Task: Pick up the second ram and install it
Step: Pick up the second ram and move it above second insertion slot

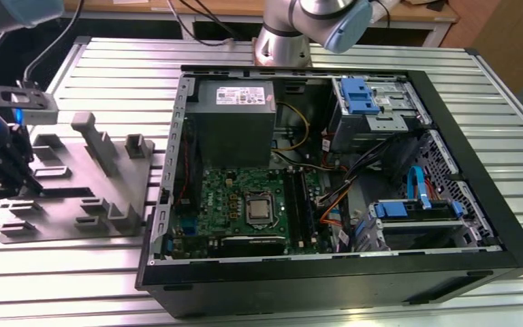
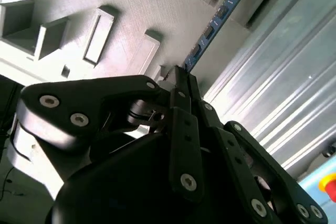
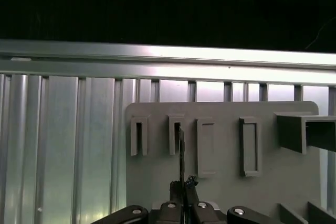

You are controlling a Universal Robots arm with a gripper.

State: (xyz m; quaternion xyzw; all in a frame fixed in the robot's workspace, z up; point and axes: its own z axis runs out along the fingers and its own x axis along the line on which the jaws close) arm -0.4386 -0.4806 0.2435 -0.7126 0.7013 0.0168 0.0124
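Evidently we hold the gripper (image 2: 178, 76) clenched on one end of the second ram (image 2: 218, 19), which hangs on edge just above the grey holder (image 2: 131, 3), presenting its thin flat faces for pinching.

Open computer case (image 1: 334, 269) lies flat on the slatted metal table (image 1: 134, 61) — grey power supply (image 1: 234, 112) next to the green motherboard (image 1: 216, 197), blue drive caddy (image 1: 357, 95) nearby. At the exterior view's left — a grey slotted fixture (image 1: 71, 225).
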